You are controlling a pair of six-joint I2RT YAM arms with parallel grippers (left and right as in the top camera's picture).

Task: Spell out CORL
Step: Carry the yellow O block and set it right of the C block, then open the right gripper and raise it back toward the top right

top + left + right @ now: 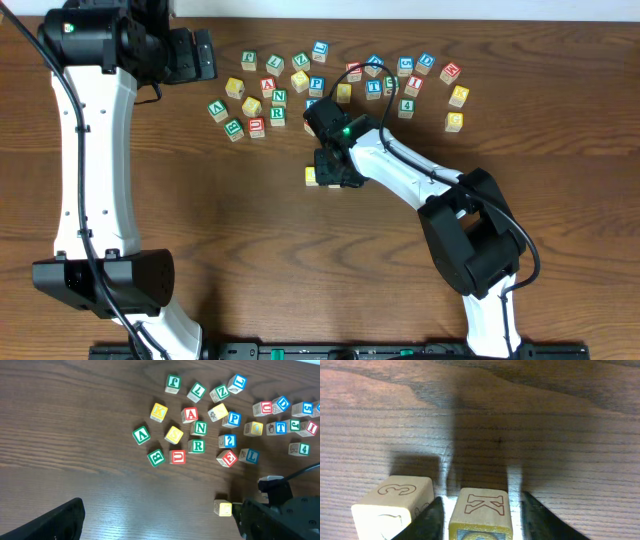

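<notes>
On the brown wooden table (250, 260), left wrist view: a yellow K block (158, 411) lies at nine o'clock of a red A block (189, 414), with a green N block (200, 428) at its five o'clock (just beside). A green B block (156, 457) lies at nine o'clock of a red U block (177, 456).

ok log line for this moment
right gripper astride K-marked block | 3-marked block beside it | grip unclear | left gripper beside letter pile
</notes>
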